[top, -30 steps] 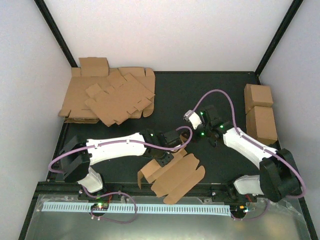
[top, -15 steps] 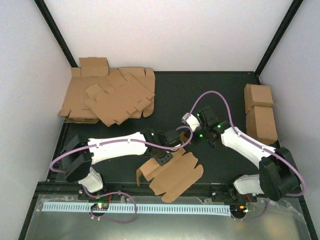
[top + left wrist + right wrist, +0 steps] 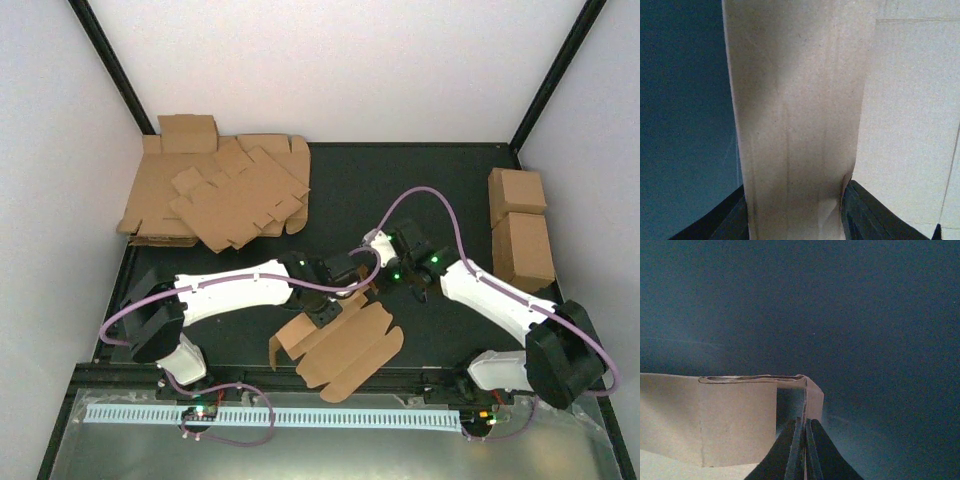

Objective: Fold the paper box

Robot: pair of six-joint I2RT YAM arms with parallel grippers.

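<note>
Pinches tight with the right gripper (image 3: pixel 804 430) on a thin upright flap of the paper box (image 3: pixel 340 350). Straddles a raised panel of it with the left gripper (image 3: pixel 796 205), one finger on either side. Lies half-folded near the front edge of the table (image 3: pixel 400 190), well apart from the sheet heap (image 3: pixel 220 195) and the two cuboids (image 3: pixel 520 230). Fills most of the left wrist view with cardboard; conceals both grippers from above under the arms.
</note>
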